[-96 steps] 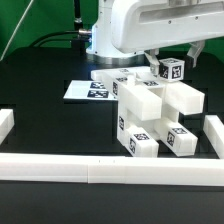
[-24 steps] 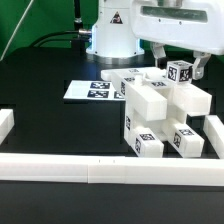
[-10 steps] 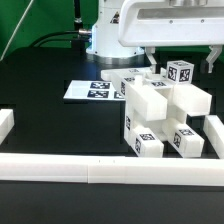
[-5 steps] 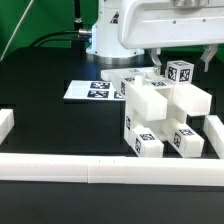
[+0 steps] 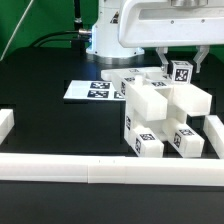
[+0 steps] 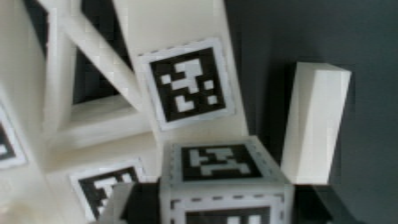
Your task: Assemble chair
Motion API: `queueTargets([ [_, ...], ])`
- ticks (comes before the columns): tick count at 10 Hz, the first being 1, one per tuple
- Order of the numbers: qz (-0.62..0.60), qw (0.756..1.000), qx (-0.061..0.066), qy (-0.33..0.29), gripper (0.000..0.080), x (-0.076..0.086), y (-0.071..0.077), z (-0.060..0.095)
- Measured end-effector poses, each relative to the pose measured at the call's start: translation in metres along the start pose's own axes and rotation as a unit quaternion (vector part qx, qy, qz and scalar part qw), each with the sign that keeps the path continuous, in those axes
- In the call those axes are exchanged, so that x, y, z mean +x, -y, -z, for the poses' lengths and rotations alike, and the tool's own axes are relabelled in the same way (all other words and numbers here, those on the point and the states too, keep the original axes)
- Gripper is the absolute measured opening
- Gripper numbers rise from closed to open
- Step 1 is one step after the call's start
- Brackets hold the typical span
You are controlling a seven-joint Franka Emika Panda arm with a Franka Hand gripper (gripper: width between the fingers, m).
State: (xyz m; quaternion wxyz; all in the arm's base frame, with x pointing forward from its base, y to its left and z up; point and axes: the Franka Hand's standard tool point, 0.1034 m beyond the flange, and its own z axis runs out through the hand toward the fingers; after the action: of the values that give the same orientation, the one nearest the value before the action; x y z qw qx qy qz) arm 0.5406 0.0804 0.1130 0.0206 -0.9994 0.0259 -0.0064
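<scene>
The partly built chair (image 5: 150, 112) is a blocky white cluster of tagged pieces at the exterior view's right. A small white cube (image 5: 180, 73) with tags on its faces sits on top of it at the back. My gripper (image 5: 180, 66) hangs over the cube, its dark fingers (image 5: 163, 64) pressed against both sides, shut on it. In the wrist view the tagged cube (image 6: 221, 165) fills the space between the dark fingers (image 6: 146, 205) of the gripper (image 6: 226, 206). Beyond it lie a tagged ladder-like frame (image 6: 187, 85) and a plain white bar (image 6: 317, 120).
The marker board (image 5: 92, 90) lies flat behind the chair toward the exterior view's left. White border bars run along the front (image 5: 110, 168), the left (image 5: 5, 125) and the right (image 5: 214, 132). The arm's base (image 5: 108, 35) stands at the back.
The fingers stood wide apart around the cube a second ago and have closed onto its sides. The cube has turned with them, but the rest of the chair has hardly moved.
</scene>
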Motion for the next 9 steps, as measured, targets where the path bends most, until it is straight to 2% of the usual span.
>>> queueTargets([
  [4,-0.105,0.994,0.001,0.000,0.0284,0.0000,0.0005,0.0000],
  [9,-0.266,0.964,0.005,0.001,0.0284,-0.0003,0.0023,0.0000],
])
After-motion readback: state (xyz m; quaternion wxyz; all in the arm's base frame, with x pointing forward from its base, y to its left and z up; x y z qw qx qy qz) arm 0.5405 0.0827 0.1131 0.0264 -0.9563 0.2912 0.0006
